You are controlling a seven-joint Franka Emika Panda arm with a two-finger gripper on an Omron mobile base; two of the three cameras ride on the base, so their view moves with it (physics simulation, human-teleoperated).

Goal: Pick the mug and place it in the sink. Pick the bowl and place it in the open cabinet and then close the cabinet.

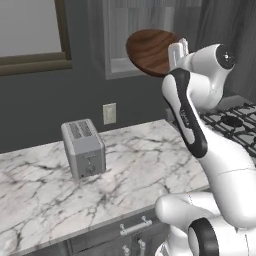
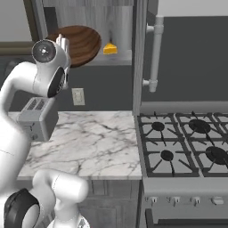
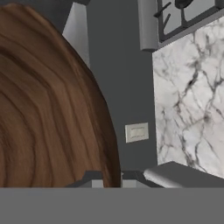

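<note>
Clamped narrow on the rim of the bowl (image 1: 150,51), the gripper (image 1: 178,51) carrying it high, tilted on edge, well above the marble counter (image 1: 135,165). Seen along the fingers in the hand view: the rim pinched between them, wood grain of the bowl rising straight ahead.

Judged as stiff, turned wood: moderately light, not fragile, but smooth and wide, so likely to swing or slip in a rim pinch if turned fast. Best hold looks like the one in use, on the thin rim, wall between the pads; nothing else on it narrow enough to take.

Just beyond the fingers, past the bowl: the open cabinet (image 2: 95,26), its shelf at bowl height, a small yellow wedge (image 2: 110,48) standing on it beside the bowl. Door (image 2: 139,53) edge-on to the far side.

Below the fingers, well apart: toaster (image 1: 83,148) on the counter, wall outlet (image 1: 109,113) behind it. Off to the side, the stove (image 2: 187,142).

Count: one bowl, one toaster, one outlet, one yellow wedge, one open cabinet, four burners in sight.
</note>
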